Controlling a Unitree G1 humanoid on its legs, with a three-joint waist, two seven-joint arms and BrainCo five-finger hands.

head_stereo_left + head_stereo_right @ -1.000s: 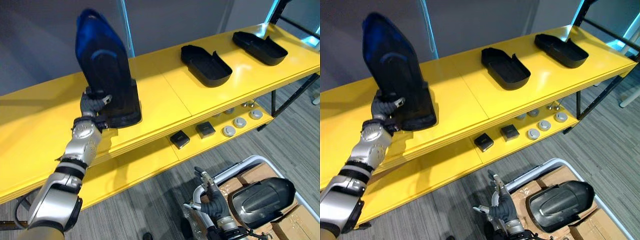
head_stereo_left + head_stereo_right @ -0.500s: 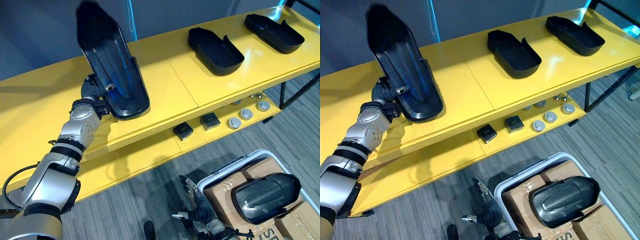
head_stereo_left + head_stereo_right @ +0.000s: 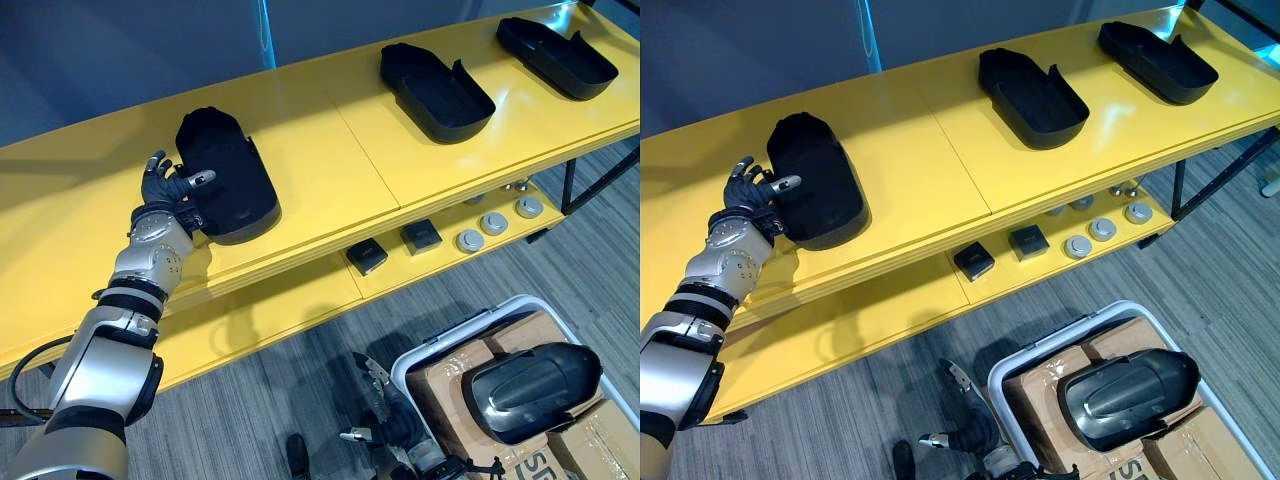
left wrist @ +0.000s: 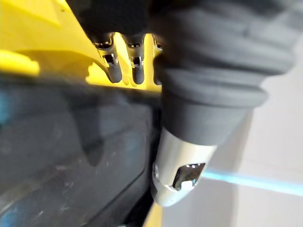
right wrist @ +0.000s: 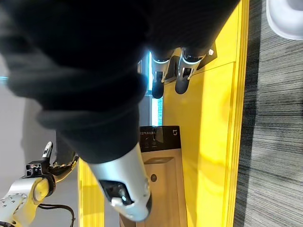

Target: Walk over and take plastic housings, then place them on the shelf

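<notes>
A black plastic housing [image 3: 228,188] lies flat on the left part of the yellow shelf top [image 3: 330,165]. My left hand [image 3: 163,187] rests beside its left edge, open, with the fingers spread and the thumb reaching onto the rim. In the left wrist view the straight fingers [image 4: 114,70] point past the dark housing [image 4: 66,156]. Two more black housings [image 3: 436,80] [image 3: 556,45] lie further right on the shelf. Another housing [image 3: 532,386] sits in the white crate [image 3: 455,340] at the lower right. My right hand [image 3: 386,428] hangs low over the floor, open and empty.
The lower yellow shelf [image 3: 300,310] carries two small black boxes [image 3: 367,256] [image 3: 421,237] and a few round metal parts [image 3: 470,240]. Cardboard boxes [image 3: 445,378] fill the crate under the housing. Grey carpet [image 3: 260,420] lies between the shelf and the crate.
The housing stood tilted up in my left hand; it now lies flat on the shelf and the hand has opened beside it. The view shifted a little.
</notes>
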